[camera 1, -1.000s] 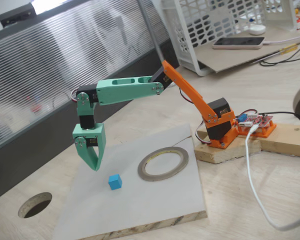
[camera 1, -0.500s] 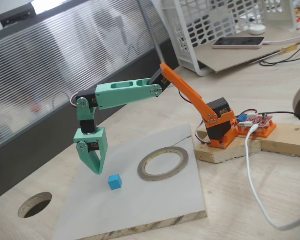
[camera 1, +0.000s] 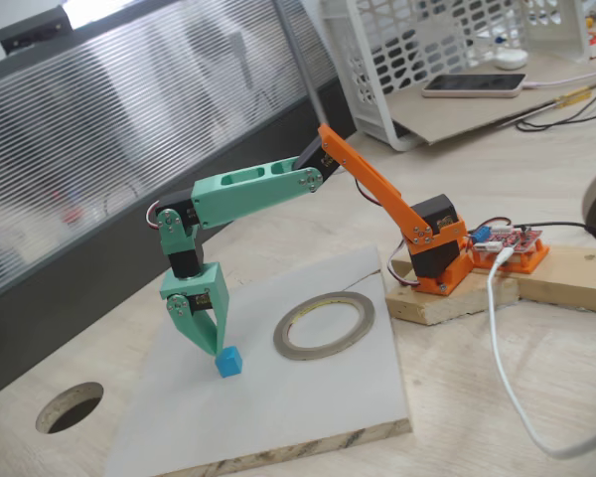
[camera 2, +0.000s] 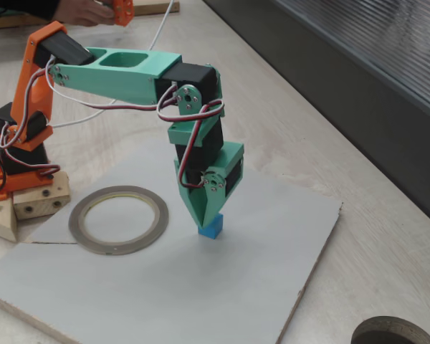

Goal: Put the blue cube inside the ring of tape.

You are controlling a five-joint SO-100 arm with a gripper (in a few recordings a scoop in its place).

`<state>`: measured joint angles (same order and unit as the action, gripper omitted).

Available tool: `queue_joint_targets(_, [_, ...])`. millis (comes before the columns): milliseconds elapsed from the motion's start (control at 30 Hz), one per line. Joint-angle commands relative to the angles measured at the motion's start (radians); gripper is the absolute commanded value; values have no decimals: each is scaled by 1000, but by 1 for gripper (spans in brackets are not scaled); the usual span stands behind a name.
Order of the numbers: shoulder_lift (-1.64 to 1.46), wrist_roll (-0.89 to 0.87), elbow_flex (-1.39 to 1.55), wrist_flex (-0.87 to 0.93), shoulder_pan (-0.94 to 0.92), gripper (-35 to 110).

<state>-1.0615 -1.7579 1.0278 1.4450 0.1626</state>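
The blue cube (camera 1: pixel 228 362) (camera 2: pixel 211 228) lies on a grey board (camera 1: pixel 278 417) (camera 2: pixel 150 294), to the left of the ring of tape (camera 1: pixel 324 325) in one fixed view and to the right of the ring of tape (camera 2: pixel 118 218) in the other. My green gripper (camera 1: pixel 217 347) (camera 2: pixel 203 219) points straight down. Its jaws are together in a wedge, and the tip is at the cube's top edge. The cube is not between the fingers. The ring lies flat on the board with nothing inside it.
The arm's orange base (camera 1: pixel 435 260) (camera 2: pixel 18 154) stands on wooden blocks beside the ring. A dark round hole (camera 1: pixel 70 405) (camera 2: pixel 390 333) is cut in the table past the board's edge. A white cable (camera 1: pixel 502 338) runs along the table, and a white basket (camera 1: pixel 417 60) stands behind.
The gripper has come down and moved toward the cube, from hanging above the board's edge to its tip meeting the cube's top. Cube and ring have stayed in place.
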Motion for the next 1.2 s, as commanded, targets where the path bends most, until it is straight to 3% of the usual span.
queue_joint_targets(0, [-32, -6, 2, 17, 12, 0])
queue_joint_targets(500, [-34, -6, 0, 17, 8, 3])
queue_joint_targets(667, [-35, -8, 0, 58, 8, 23])
queue_joint_targets(933, [-35, -8, -2, 374, 8, 58])
queue_joint_targets(1167, [-34, -8, -3, 376, 8, 70])
